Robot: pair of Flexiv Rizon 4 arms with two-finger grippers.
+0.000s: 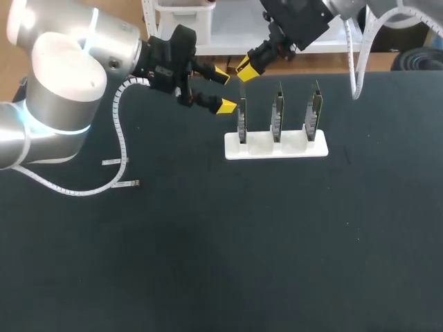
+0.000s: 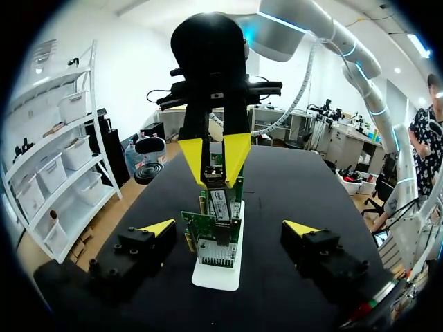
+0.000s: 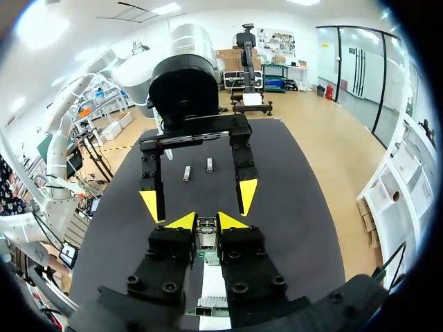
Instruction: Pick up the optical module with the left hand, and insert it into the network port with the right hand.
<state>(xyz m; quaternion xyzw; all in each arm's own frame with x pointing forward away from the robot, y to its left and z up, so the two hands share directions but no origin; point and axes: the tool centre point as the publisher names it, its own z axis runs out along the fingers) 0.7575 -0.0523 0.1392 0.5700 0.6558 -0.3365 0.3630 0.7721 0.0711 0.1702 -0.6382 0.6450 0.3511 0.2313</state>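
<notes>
A white stand (image 1: 266,147) holds three upright green network cards. My right gripper (image 1: 245,68) hangs over the leftmost card (image 1: 241,119), shut on a small silver optical module (image 2: 215,177). The module's lower end meets the port on top of that card (image 2: 220,206). In the right wrist view the module (image 3: 206,234) shows between the yellow tips of the right gripper (image 3: 207,223). My left gripper (image 1: 224,90) stands open just left of that card with nothing in it; its fingers (image 2: 158,228) flank the stand's end.
Two spare optical modules (image 1: 114,162) (image 1: 126,184) lie on the black table at the left, under the left arm's white cable. The other two cards (image 1: 277,114) (image 1: 315,111) stand to the right on the stand.
</notes>
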